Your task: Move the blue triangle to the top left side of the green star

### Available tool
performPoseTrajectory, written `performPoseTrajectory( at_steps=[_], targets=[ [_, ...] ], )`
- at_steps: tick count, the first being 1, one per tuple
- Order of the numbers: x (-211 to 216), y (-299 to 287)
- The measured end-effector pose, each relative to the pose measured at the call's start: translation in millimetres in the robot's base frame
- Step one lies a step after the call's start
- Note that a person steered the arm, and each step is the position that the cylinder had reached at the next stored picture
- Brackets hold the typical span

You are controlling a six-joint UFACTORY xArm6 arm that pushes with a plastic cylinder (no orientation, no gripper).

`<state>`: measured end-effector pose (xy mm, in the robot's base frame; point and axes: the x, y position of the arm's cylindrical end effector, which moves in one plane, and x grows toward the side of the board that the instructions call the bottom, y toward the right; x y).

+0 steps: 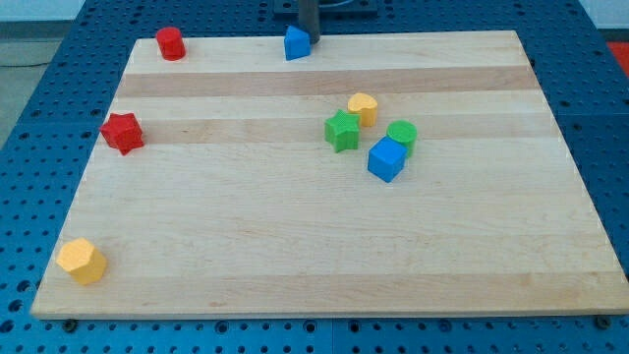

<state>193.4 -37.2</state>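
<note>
The blue triangle (296,43) sits at the view's top edge of the wooden board (295,246), near the middle. My tip (313,40) is a dark rod coming down from the view's top, just right of the blue triangle and touching or nearly touching it. The green star (342,130) lies right of the board's centre, well below the triangle.
A yellow heart (363,107) is up-right of the green star. A green cylinder (401,135) and blue cube (386,159) lie to its right. A red cylinder (171,43) is top left, a red star (123,133) at left, a yellow hexagon (82,261) bottom left.
</note>
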Motion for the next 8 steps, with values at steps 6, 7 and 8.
performPoseTrajectory(
  at_steps=[6,7,8],
  targets=[
    [2,-50],
    [20,-44],
    [42,-42]
  ],
)
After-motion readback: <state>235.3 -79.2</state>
